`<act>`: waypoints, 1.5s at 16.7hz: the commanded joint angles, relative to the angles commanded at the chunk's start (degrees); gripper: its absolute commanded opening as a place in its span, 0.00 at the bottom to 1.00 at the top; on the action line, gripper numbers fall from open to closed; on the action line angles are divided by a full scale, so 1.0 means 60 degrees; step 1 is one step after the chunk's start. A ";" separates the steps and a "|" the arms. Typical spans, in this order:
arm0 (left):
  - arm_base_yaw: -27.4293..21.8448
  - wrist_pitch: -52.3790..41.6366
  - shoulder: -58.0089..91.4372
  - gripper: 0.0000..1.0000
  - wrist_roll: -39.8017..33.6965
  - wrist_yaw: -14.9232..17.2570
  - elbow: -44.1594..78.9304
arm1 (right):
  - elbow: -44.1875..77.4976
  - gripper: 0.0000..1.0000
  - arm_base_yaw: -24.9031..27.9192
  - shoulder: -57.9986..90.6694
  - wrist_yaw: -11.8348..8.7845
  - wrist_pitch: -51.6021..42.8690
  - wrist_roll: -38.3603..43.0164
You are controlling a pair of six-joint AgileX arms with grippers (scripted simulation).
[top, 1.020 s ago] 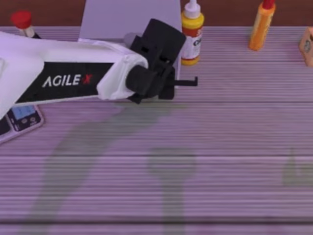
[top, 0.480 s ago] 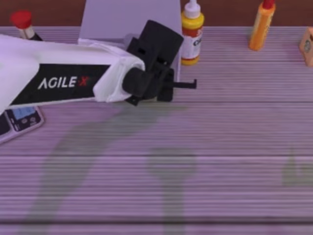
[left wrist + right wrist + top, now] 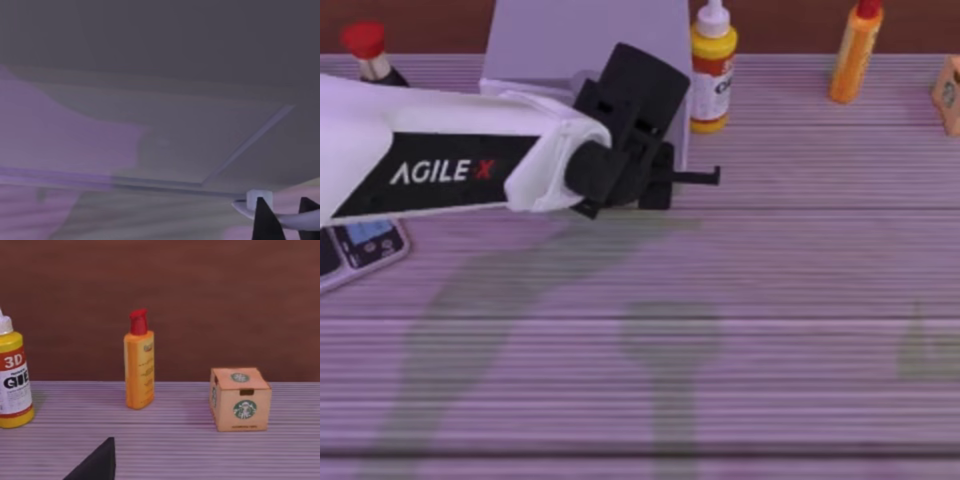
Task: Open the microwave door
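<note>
Pressed against the microwave door (image 3: 150, 145), my left gripper (image 3: 638, 150) works at the front of the microwave (image 3: 585, 40) at the table's far edge, its grip not discernible; a yellow glue bottle (image 3: 712, 70) stands just beside that boxy pale body, an orange bottle (image 3: 855, 50) farther right; the door's window is greyish and translucent.

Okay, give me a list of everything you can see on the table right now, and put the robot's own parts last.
microwave: one, pale grey-white, far edge, left of centre.
microwave door: one, greyish window, filling the left wrist view.
glue bottle: one, yellow, right of the microwave.
orange bottle: one, red cap, far right.
small box: one, tan, far right edge.
red-capped bottle: one, far left.
digital scale: one, left edge.
left gripper: black, at the microwave's front.
right arm: out of the top view.
</note>
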 joint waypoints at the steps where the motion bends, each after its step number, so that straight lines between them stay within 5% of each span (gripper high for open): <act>1: 0.0000 0.0000 0.0000 0.00 0.0000 0.0000 0.0000 | 0.0000 1.00 0.0000 0.0000 0.0000 0.0000 0.0000; 25: 0.0043 0.0210 -0.0226 0.00 0.0286 0.0229 -0.0303 | 0.0000 1.00 0.0000 0.0000 0.0000 0.0000 0.0000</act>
